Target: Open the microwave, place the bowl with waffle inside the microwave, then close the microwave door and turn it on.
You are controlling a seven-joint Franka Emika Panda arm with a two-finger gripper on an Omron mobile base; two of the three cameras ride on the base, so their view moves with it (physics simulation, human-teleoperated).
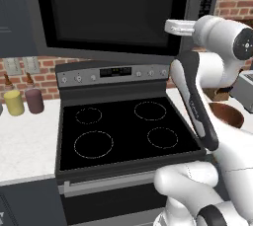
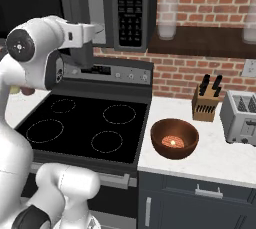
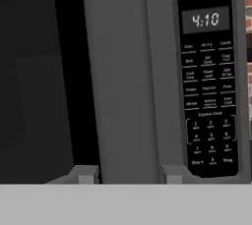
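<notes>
The microwave (image 1: 200, 18) hangs above the stove, and its keypad (image 3: 209, 86) reads 4:10. The microwave door (image 1: 108, 8) has a wide black glass window. A grey vertical handle (image 3: 123, 71) runs between the glass and the keypad. My gripper (image 3: 128, 175) is level with the door's right edge, one fingertip on each side of that handle and shut on it; it also shows as my gripper (image 1: 169, 26) and my gripper (image 2: 101, 31). The reddish-brown bowl (image 2: 174, 138) with the waffle (image 2: 172, 141) sits on the white counter right of the stove. My arm partly hides the bowl (image 1: 228, 115).
A black four-ring stove (image 1: 118, 126) lies directly below the microwave. A yellow canister (image 1: 14, 102) and a maroon one (image 1: 34, 100) stand on the left counter. A knife block (image 2: 205, 104) and a toaster (image 2: 242, 118) stand behind the bowl. Glass jars (image 2: 167, 20) stand on a shelf.
</notes>
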